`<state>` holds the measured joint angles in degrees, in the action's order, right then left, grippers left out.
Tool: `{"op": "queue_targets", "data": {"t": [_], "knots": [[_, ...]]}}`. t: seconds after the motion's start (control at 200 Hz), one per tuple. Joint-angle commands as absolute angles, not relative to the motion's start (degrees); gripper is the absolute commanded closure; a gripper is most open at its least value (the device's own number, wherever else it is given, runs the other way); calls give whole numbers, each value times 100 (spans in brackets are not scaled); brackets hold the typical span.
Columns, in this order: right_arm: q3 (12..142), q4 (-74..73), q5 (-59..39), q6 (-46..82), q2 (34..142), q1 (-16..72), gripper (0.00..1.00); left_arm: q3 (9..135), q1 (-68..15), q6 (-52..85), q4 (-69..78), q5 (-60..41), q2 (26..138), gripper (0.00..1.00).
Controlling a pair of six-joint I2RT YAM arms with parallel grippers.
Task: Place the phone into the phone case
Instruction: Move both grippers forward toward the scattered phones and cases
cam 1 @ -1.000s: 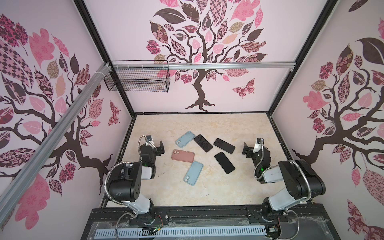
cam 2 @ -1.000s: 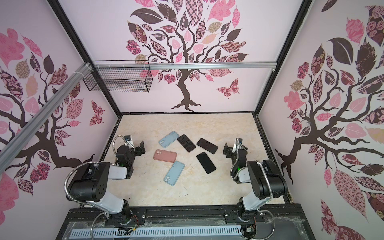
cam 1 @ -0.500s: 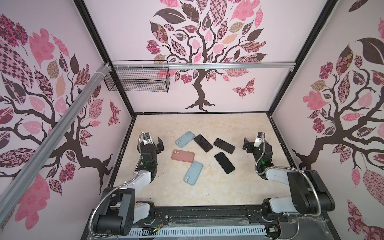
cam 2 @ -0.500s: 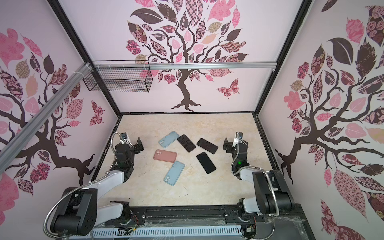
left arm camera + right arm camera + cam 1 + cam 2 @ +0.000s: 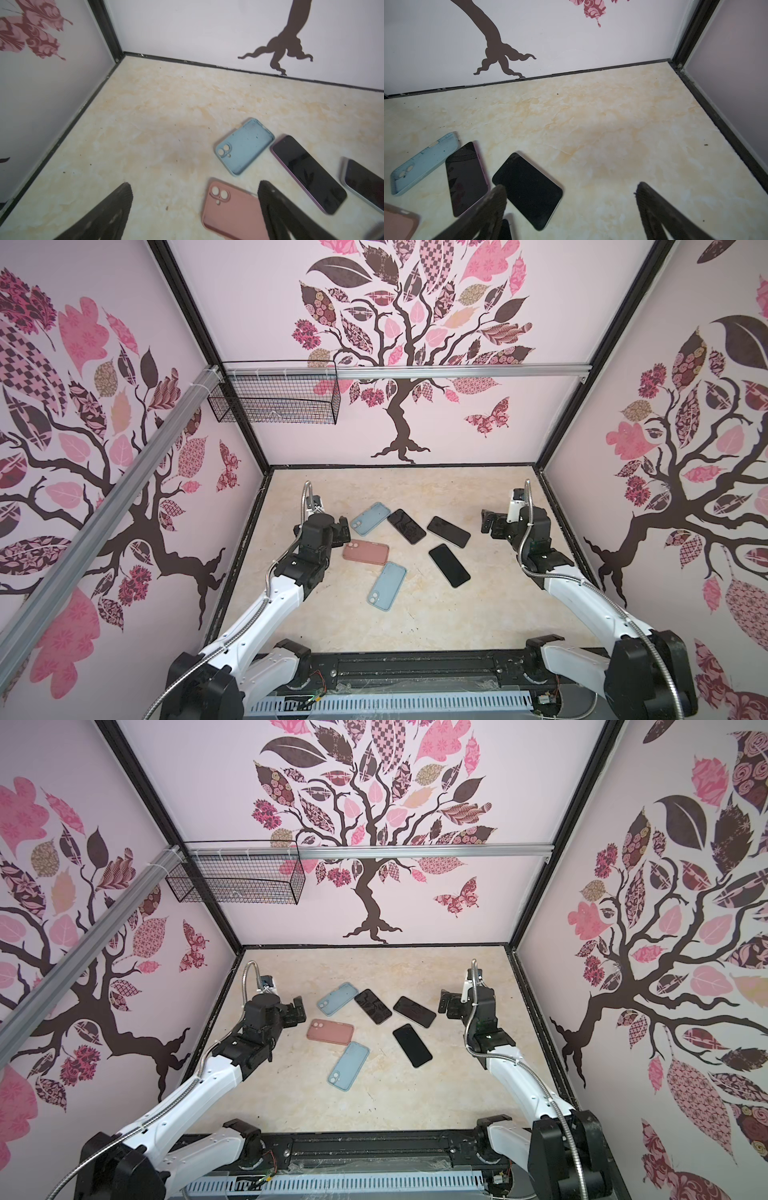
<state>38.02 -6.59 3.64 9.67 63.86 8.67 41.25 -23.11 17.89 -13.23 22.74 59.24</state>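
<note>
At the left pincer (image 5: 343, 530): fingers spread wide, nothing held, nothing touched.
Left pincer (image 5: 194, 186), wrist view: bare tabletop (image 5: 166, 124) between the two dark fingers (image 5: 112, 209); pink case (image 5: 230, 212) partly hidden behind one of them.
Pink case (image 5: 365, 551): closest thing to the left pincer, just beside its tips on the side toward the right pincer (image 5: 488, 526); flat on the tabletop.
Far blue case (image 5: 370, 518): just ahead of the left pincer, also toward the right pincer's side; hollow side up, speckled inside.
Near blue case (image 5: 386, 585): back from the left pincer's tips, toward the arm bases; one corner up against the pink case, touching or a hair apart, cannot tell.
Purple-edged phone (image 5: 406, 526): screen up, between the two pincers, nearer the left one; one end just beside the far blue case.
Second phone (image 5: 448, 531): screen up, nearest of the three to the right pincer, near its tips on the side toward the left pincer.
Third phone (image 5: 449, 565): screen up, back from the right pincer's tips toward the arm bases; apart from the other two phones.
Phones and cases: all three phones lying outside the cases.
Right pincer, overall: fingers spread wide, empty, above bare tabletop; well apart from the left pincer, the whole cluster between the two.
Right pincer (image 5: 571, 187), wrist view: bare tabletop between the fingers (image 5: 492, 207); second phone (image 5: 527, 190) just beside one finger.
</note>
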Motion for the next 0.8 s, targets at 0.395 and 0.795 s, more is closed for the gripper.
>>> {"op": "queue_targets", "data": {"t": [0.395, 0.795], "knots": [[4948, 2021, -760, 1095, 6420, 908, 0, 3985, -3222, 2298, -3053, 892, 5791, 19], [5031, 2056, -944, 1116, 6746, 966, 0, 3471, -3626, 2483, -2501, 128, 6628, 40]]}}
